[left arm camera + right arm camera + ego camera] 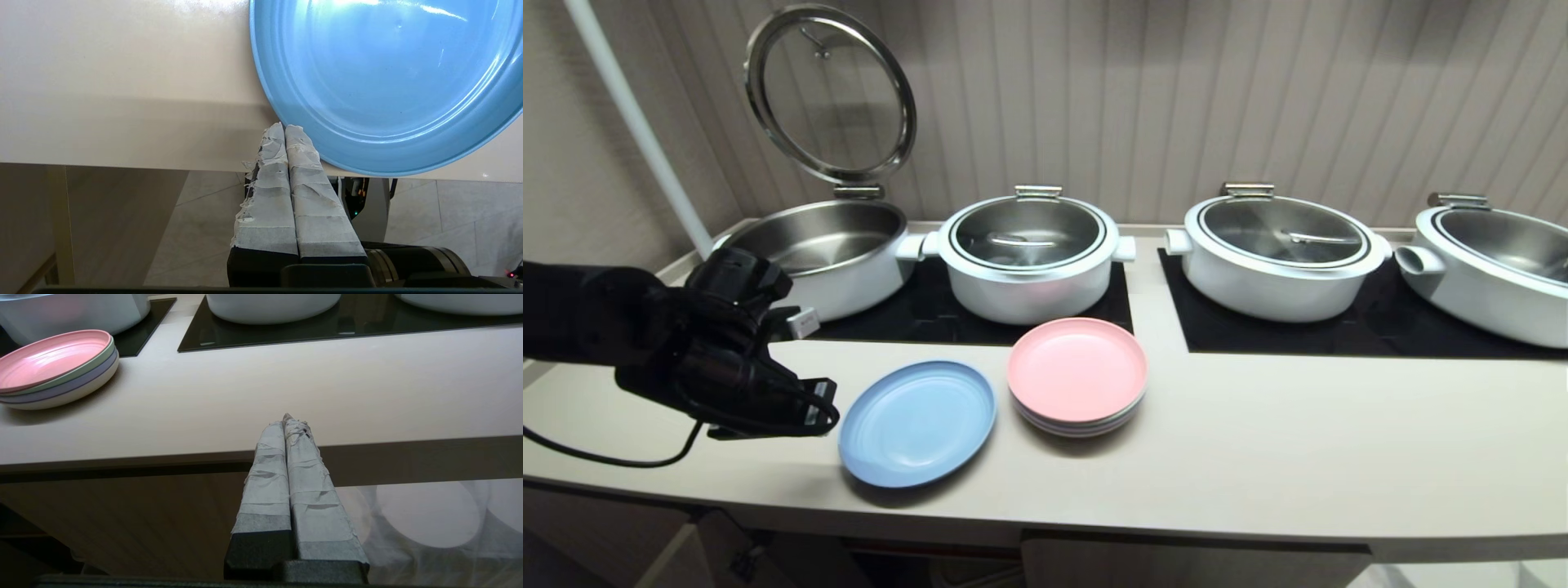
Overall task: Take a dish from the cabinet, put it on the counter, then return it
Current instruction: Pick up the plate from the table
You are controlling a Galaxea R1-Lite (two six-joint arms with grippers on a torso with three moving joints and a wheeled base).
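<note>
Nearest the robot, the cabinet (1192, 567) is showing only as a strip of door top under the overhang; the right gripper (288, 420) is hanging in front of it below the counter's front edge, its taped fingers pressed together on nothing; just above, the counter (1258, 457) is running wide and bare towards the right. On the counter near its front edge, the blue plate (917, 422) is lying flat and right way up, with the left gripper (813, 408) hovering just beside its left rim; in the left wrist view the taped fingers (302, 163) are squeezed tight against each other, holding nothing, their tips close to the plate's rim (286, 114), and whether they are touching it cannot be told. The plate is looking light, stiff and glossy, so it is likely to slide if nudged; the raised rim on the gripper's side is seeming the sensible place to pinch, once the fingers are parted. A little further back, the pink-topped stack of plates (1078, 376) is sitting just beside the blue one; beyond it, the white pots (1029, 253) are standing on the black hob panels (1339, 335).
</note>
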